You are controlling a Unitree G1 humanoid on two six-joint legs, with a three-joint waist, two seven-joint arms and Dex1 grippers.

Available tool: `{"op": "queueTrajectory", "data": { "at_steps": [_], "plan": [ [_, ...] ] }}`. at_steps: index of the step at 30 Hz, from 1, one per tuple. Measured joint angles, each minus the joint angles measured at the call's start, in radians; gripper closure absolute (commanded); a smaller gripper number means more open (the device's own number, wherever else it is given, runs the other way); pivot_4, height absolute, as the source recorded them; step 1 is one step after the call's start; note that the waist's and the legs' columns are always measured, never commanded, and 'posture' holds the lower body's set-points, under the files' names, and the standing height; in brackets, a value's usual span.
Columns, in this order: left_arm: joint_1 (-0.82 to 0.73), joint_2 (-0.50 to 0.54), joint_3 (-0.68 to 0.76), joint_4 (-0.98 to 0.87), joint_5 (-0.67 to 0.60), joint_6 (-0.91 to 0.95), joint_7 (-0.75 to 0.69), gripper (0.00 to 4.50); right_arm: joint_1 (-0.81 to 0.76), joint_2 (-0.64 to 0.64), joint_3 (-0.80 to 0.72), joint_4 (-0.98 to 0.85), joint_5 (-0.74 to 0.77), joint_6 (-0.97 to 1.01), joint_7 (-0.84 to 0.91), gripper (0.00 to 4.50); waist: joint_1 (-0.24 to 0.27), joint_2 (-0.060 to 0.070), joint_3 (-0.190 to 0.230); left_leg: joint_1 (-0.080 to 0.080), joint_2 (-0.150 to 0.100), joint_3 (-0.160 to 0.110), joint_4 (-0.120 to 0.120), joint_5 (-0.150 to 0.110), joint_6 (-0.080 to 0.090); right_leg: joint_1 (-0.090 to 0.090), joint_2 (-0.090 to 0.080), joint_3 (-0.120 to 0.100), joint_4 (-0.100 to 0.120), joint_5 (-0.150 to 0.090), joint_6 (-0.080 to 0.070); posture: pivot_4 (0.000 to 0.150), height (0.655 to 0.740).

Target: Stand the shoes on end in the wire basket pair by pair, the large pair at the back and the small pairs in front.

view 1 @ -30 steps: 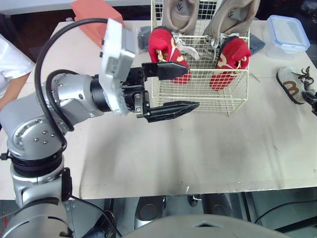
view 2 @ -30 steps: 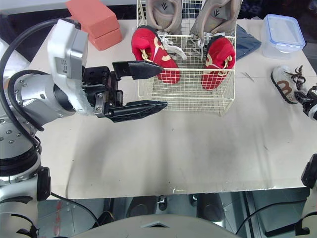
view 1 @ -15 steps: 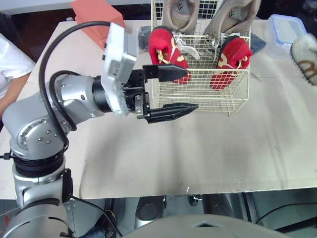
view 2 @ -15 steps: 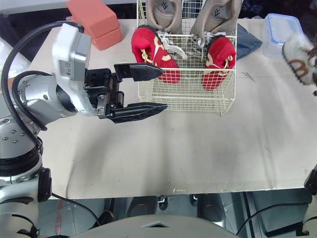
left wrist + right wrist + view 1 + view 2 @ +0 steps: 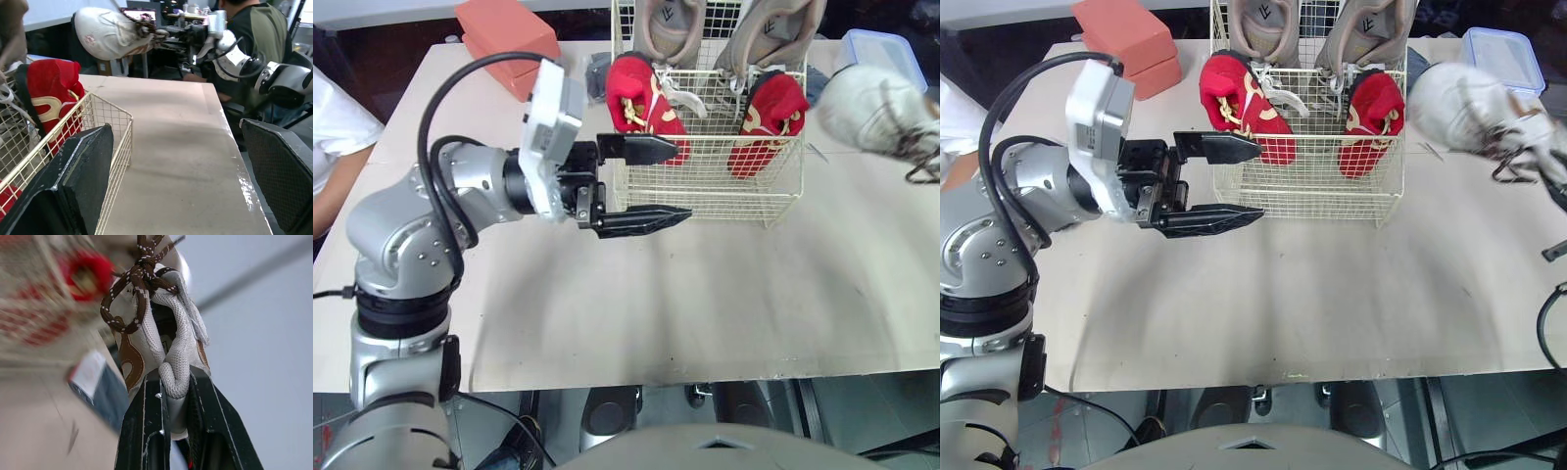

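While hanging above the table (image 5: 724, 294), right of the basket (image 5: 705, 201), looks light and floppy: shoe (image 5: 867, 108). Clamped by the right gripper (image 5: 173, 382) at, seemingly, the heel end of the collar. Spread wide, empty, beside the basket: left gripper (image 5: 685, 180).

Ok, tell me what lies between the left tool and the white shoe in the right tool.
The wire basket holding the red shoes, seen in the left eye view between left tool and white shoe.
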Motion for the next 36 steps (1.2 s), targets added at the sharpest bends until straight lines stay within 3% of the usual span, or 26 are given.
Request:
{"op": "queueTrajectory", "data": {
  "at_steps": [8,18,25,26,31,36],
  "plan": [
    [-0.027,-0.031,-0.028,0.055,0.051,-0.028,-0.084,0.00,0.040,-0.117,0.186,-0.207,-0.011,-0.073,0.042,4.41,0.000,0.000,0.000,0.000,0.000,0.000,0.000,0.000,0.000,0.000,0.000,0.000,0.000,0.000,0.000,0.150,0.6860],
    [-0.077,-0.052,-0.162,0.119,0.204,-0.067,-0.177,0.00,-0.354,-0.146,0.544,-0.181,-0.080,-0.124,0.076,4.41,0.001,-0.001,0.000,-0.002,-0.001,-0.001,0.001,0.000,0.000,-0.001,0.001,-0.001,-0.001,0.002,-0.004,0.150,0.6860],
    [-0.074,-0.025,-0.272,0.158,0.326,-0.107,-0.294,0.00,-0.494,-0.136,0.668,-0.125,-0.089,-0.190,0.086,4.41,0.001,-0.001,0.001,-0.003,0.000,-0.001,0.001,0.000,0.000,-0.002,0.000,-0.002,-0.001,0.002,-0.004,0.150,0.6860],
    [-0.074,-0.026,-0.275,0.165,0.334,-0.108,-0.302,0.52,-0.504,-0.135,0.679,-0.117,-0.090,-0.196,0.086,4.50,0.002,-0.001,0.001,-0.003,0.000,-0.001,0.001,0.000,0.000,-0.002,0.000,-0.002,-0.001,0.002,-0.004,0.150,0.6860],
    [-0.074,-0.030,-0.275,0.180,0.345,-0.108,-0.322,1.61,-0.518,-0.135,0.689,-0.098,-0.099,-0.207,0.082,4.50,0.001,-0.001,0.001,-0.003,0.000,-0.001,0.001,0.000,0.000,-0.002,0.000,-0.002,-0.001,0.002,-0.004,0.150,0.6860],
    [-0.074,-0.018,-0.275,0.182,0.353,-0.089,-0.336,2.99,-0.518,-0.137,0.712,-0.089,-0.107,-0.223,0.075,4.50,0.001,-0.001,0.001,-0.003,0.000,-0.001,0.001,0.000,0.000,-0.002,0.000,-0.002,0.000,0.002,-0.004,0.150,0.6860]
  ]
}}
